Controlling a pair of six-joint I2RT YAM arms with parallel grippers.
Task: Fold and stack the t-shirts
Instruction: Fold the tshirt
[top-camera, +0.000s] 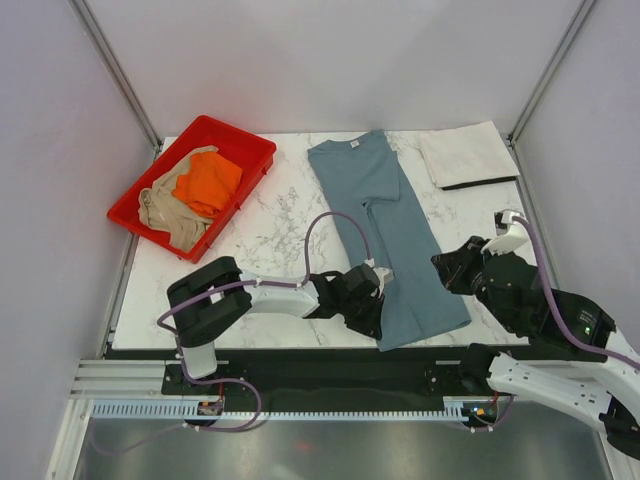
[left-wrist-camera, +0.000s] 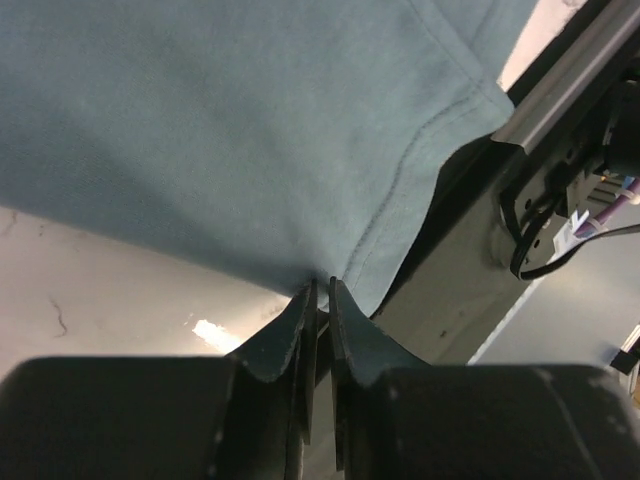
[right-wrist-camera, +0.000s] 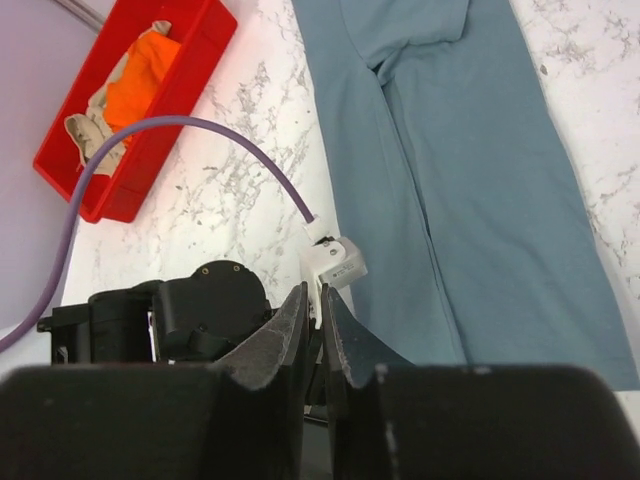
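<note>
My left hand (left-wrist-camera: 320, 285) is pinched almost shut on the near hem corner of the slate blue-grey cotton t-shirt (top-camera: 400, 240). The shirt lies folded lengthwise on the marble table (top-camera: 280, 220), just right of the red plastic tray (top-camera: 240, 132). My right hand (right-wrist-camera: 318, 298) hovers farther right of that tray, nearly closed and empty. The cloth looks light and limp and I expect it to sag, so I judge the stitched hem corners the best hold.
</note>
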